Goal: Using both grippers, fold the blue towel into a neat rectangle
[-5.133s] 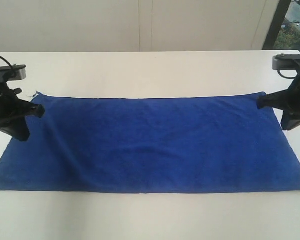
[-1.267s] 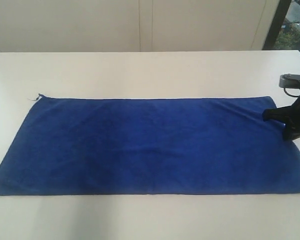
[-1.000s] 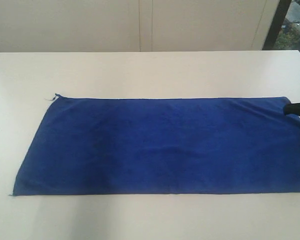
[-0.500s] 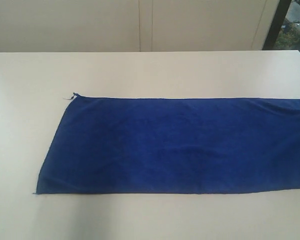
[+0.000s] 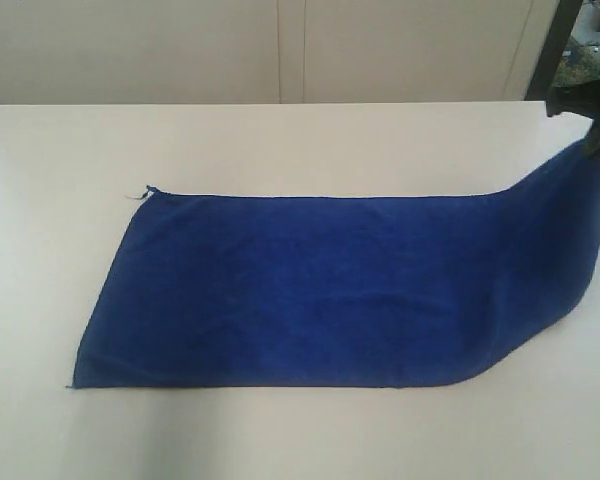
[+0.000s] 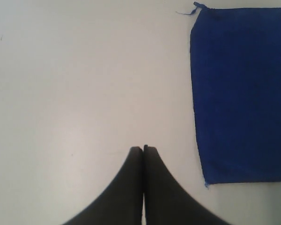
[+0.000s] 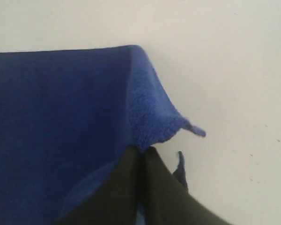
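The blue towel (image 5: 320,285) lies long across the white table (image 5: 280,140), its left end flat with a loose thread at the far left corner (image 5: 140,193). Its far right corner is lifted off the table, pinched in my right gripper (image 5: 592,140) at the right edge of the exterior view. In the right wrist view the gripper (image 7: 143,151) is shut on the towel (image 7: 61,122) corner. My left gripper (image 6: 144,149) is shut with nothing in it, over bare table beside the towel's (image 6: 241,93) left end. It does not show in the exterior view.
A pale wall (image 5: 280,50) with panel seams runs behind the table's far edge. A dark window frame (image 5: 555,45) stands at the back right. White tabletop (image 6: 75,84) surrounds the towel on all sides.
The towel has slid to the right across the table. Its far right corner has since risen off the surface in my right gripper. The left arm left the exterior view earlier.
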Controlling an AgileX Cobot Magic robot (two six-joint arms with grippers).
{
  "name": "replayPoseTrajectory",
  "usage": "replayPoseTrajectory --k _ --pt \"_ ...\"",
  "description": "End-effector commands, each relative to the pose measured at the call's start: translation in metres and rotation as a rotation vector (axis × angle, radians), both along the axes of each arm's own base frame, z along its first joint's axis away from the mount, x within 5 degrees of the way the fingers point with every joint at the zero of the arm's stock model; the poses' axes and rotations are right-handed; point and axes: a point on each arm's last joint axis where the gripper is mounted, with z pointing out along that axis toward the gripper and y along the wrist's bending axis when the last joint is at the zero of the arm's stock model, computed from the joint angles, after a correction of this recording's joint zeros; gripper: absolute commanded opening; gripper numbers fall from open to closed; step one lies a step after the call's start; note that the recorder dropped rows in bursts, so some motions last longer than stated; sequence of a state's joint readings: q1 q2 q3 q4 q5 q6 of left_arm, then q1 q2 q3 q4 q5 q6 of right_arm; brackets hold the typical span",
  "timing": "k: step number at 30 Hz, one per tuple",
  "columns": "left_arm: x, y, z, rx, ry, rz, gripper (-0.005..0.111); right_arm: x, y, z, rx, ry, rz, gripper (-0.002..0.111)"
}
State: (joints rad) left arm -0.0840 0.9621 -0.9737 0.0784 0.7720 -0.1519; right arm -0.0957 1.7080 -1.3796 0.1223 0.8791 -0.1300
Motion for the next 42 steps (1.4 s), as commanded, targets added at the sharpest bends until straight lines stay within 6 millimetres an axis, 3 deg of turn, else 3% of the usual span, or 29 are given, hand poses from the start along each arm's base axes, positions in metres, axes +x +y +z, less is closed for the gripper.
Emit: replayPoseTrajectory --k 1,19,23,26,29,34,35,38,42 --pt "-0.002 0.0 0.001 -0.004 -0.003 0.006 0.0 -0.005 0.039 0.021 -0.001 -0.047 0.113 0.0" --pt "-0.002 0.0 0.001 -0.005 -0.005 0.006 0.0 -0.03 0.208 0.084 0.059 -0.23 0.586 0.0" --pt "-0.002 0.0 0.001 -0.005 -0.005 0.006 0.0 -0.034 0.256 0.085 0.119 -0.238 0.707 0.0" --pt "-0.002 0.0 0.001 -0.005 -0.005 0.006 0.0 -0.032 0.3 0.066 0.176 -0.201 0.793 0.0" --pt "-0.002 0.0 0.001 -0.005 -0.005 0.006 0.0 -0.03 0.345 0.029 0.217 -0.156 0.844 0.0" --pt "-0.002 0.0 0.001 -0.005 -0.005 0.006 0.0 -0.027 0.406 -0.053 0.266 -0.084 0.868 0.0" --pt "-0.002 0.0 0.001 -0.005 -0.005 0.006 0.0 -0.024 0.419 -0.079 0.263 -0.071 0.867 0.0" --pt "-0.002 0.0 0.001 -0.005 -0.005 0.006 0.0 -0.023 0.427 -0.108 0.252 -0.04 0.865 0.0" --pt "-0.002 0.0 0.001 -0.005 -0.005 0.006 0.0 -0.022 0.428 -0.113 0.249 -0.033 0.865 0.014"
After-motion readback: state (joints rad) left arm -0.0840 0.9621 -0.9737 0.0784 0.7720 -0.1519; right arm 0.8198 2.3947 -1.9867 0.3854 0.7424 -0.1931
